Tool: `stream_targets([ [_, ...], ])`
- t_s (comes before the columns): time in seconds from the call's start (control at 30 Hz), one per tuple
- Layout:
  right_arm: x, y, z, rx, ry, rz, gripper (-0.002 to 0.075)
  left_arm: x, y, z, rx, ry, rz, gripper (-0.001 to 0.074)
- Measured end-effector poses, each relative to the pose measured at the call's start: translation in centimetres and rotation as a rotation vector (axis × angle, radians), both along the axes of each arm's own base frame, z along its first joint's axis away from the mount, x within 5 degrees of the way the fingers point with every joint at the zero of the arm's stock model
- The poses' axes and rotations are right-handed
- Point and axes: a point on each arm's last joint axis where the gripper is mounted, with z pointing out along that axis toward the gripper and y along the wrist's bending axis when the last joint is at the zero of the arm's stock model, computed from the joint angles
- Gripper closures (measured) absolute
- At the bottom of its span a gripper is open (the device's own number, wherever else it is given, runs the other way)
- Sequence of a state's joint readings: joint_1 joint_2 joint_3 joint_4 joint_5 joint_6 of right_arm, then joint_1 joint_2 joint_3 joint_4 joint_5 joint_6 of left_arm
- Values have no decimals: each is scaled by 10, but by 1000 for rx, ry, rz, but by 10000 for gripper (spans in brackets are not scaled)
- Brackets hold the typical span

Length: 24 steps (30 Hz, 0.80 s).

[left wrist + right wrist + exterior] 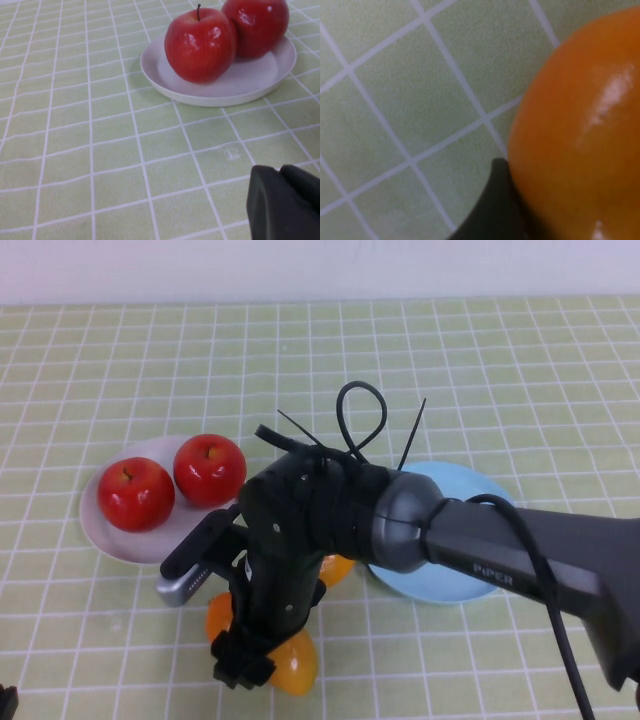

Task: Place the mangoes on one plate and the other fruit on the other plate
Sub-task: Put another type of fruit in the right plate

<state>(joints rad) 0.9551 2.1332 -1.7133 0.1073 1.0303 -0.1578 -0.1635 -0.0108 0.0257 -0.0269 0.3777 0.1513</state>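
Mangoes lie on the green checked tablecloth [500,350] near the front edge, mostly hidden under the right arm. One mango [290,665], glossy and yellow-orange, shows below the wrist; its long axis cannot be read because of the cover. A second orange patch [335,568] peeks out beside the light blue plate [470,490], which is smooth, round and shallow. Two shiny red apples [170,482] sit side by side on the white plate [120,540].

Reaching down over the nearer mango, the right gripper [245,660] has one dark finger [492,210] touching the fruit's slick skin; whether it grips cannot be told. Low over the cloth well in front of the white plate, the left gripper [285,205] is closed and holds nothing.
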Motion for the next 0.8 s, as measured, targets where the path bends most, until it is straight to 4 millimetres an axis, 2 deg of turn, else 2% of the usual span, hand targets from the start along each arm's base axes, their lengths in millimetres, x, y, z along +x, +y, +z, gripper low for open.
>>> stream_targets([
  [0.07, 1, 1, 2, -1, 0, 1, 178, 0, 0, 0, 0, 0, 0, 731],
  [0.2, 2, 3, 20, -2, 0, 5, 178, 0, 0, 0, 0, 0, 0, 731],
  [0.3, 5, 1, 45, 31, -29, -49, 178, 0, 0, 0, 0, 0, 0, 731],
  [0.37, 10, -7, 67, 63, -69, -117, 178, 0, 0, 0, 0, 0, 0, 731],
  [0.5, 40, -45, 103, 66, -211, -338, 178, 0, 0, 0, 0, 0, 0, 731],
  [0.57, 58, -67, 109, 43, -256, -456, 178, 0, 0, 0, 0, 0, 0, 731],
  [0.67, 79, -93, 110, 17, -263, -586, 178, 0, 0, 0, 0, 0, 0, 731],
  [0.8, 98, -124, 91, -8, -195, -702, 178, 0, 0, 0, 0, 0, 0, 731],
])
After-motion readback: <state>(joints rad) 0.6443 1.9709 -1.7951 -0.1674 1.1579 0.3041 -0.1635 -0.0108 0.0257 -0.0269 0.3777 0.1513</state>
